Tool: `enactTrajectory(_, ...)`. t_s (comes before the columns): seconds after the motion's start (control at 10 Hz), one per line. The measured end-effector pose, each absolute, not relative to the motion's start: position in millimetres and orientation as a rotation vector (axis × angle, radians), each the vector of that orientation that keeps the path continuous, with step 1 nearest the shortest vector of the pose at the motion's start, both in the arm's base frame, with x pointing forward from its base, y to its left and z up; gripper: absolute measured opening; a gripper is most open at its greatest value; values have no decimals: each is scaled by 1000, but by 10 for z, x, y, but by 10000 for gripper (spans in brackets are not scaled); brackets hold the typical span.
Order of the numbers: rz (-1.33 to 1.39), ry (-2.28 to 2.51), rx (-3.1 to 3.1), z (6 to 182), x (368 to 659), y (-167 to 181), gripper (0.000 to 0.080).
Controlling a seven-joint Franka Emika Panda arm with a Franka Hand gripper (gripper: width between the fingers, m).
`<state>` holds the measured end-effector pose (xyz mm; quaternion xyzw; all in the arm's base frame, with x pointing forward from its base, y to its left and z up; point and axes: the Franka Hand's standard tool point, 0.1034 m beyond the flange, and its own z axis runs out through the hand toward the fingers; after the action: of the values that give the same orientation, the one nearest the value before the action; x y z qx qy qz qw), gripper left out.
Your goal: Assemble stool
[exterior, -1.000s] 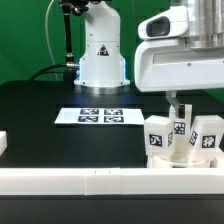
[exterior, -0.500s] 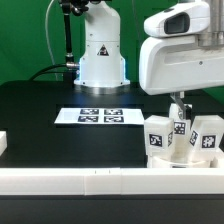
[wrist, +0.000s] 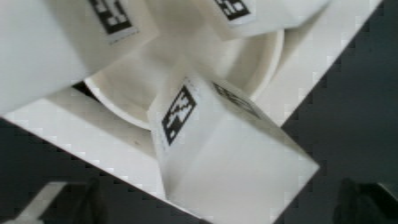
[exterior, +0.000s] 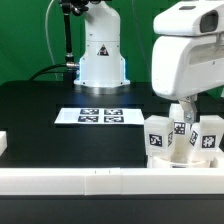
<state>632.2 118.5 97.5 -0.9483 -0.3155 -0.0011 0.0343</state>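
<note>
The stool (exterior: 182, 140) stands upside down at the exterior view's right, near the front of the black surface (exterior: 50, 140), pushed up against the long white rail (exterior: 100, 180) that runs along the front edge. That spot makes sense: the rail and its corner brace the piece so it cannot slide while parts are pressed or turned in. The round seat (wrist: 196, 75) lies flat with the legs (exterior: 158, 137) pointing up, so their tagged faces show to the camera and their tops are free to be reached from above.

The gripper (exterior: 184, 112) hangs directly over the legs, low among them, a thin metal finger passing in front of the top of the middle leg. The jaws stand wide apart and hold nothing; in the wrist view a tagged leg (wrist: 222, 140) fills the space below the camera, so the arm seems lined up to close on that leg, probably to seat or tighten it.

The marker board (exterior: 100, 116) lies flat farther back, well apart from the stool.
</note>
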Motion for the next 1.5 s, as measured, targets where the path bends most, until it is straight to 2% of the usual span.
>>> enactTrajectory(0.6, 40, -1556, -2679, 948, 6347, 1084, 648)
enactTrajectory(1.0, 82, -2119, -2344, 851, 6317, 1194, 648)
enactTrajectory(1.4, 103, -2225, -2250, 812, 6304, 1119, 638)
enactTrajectory(1.5, 103, -2222, -2254, 813, 6308, 1097, 447)
